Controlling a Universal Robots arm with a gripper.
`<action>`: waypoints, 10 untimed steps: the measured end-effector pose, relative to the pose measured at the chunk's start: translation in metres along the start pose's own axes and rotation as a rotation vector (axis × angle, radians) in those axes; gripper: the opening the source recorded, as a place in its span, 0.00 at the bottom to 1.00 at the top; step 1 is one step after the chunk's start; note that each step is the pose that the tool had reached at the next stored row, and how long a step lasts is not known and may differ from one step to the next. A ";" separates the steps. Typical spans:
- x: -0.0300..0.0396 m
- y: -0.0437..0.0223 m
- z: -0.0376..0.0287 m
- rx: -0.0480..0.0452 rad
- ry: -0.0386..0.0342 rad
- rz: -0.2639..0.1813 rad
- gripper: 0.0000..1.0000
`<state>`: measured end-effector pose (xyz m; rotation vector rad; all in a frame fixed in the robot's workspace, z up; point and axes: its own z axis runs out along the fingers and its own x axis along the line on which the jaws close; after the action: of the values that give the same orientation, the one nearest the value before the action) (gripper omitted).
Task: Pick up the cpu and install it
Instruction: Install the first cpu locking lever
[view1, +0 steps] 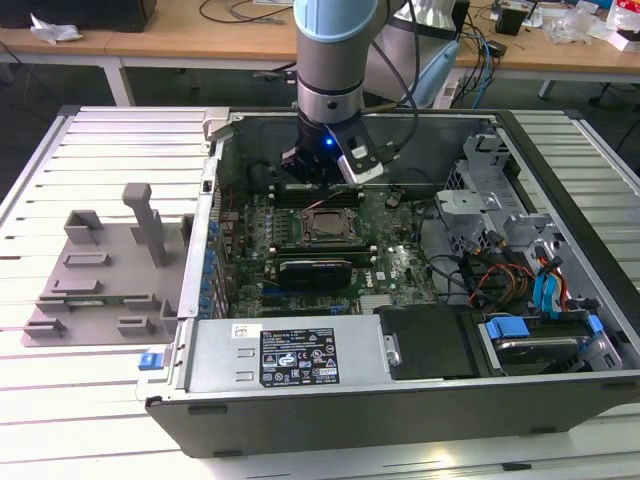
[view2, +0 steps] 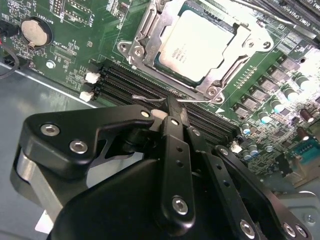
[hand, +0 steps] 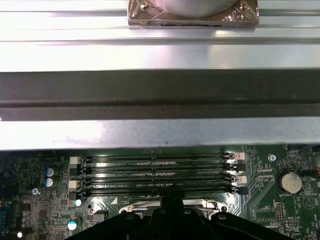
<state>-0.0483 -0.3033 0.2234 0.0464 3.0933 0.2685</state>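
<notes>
Second wrist view shows the shiny silver square cpu (view2: 197, 42) seated in its metal socket frame (view2: 150, 35); black gripper (view2: 172, 107) fingers pressed together, holding nothing, tips partly hidden.

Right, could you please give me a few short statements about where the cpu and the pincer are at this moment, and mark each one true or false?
1. The cpu sits in the socket frame on the motherboard. True.
2. The pincer holds the cpu. False: the cpu lies in the socket, apart from the pincer.
3. The arm hangs over the open computer case. True.
4. The cpu rests on the grey tray. False: it is in the socket inside the case.
5. A round coin battery sits on the motherboard. True.
</notes>
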 end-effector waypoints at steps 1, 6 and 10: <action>0.0001 -0.0001 0.0006 -0.0025 -0.0001 0.000 0.11; -0.0002 -0.0008 0.0050 -0.0027 -0.0003 0.002 0.11; -0.0002 -0.0009 0.0054 -0.0027 -0.0006 0.004 0.11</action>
<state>-0.0479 -0.3033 0.2179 0.0518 3.0925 0.2728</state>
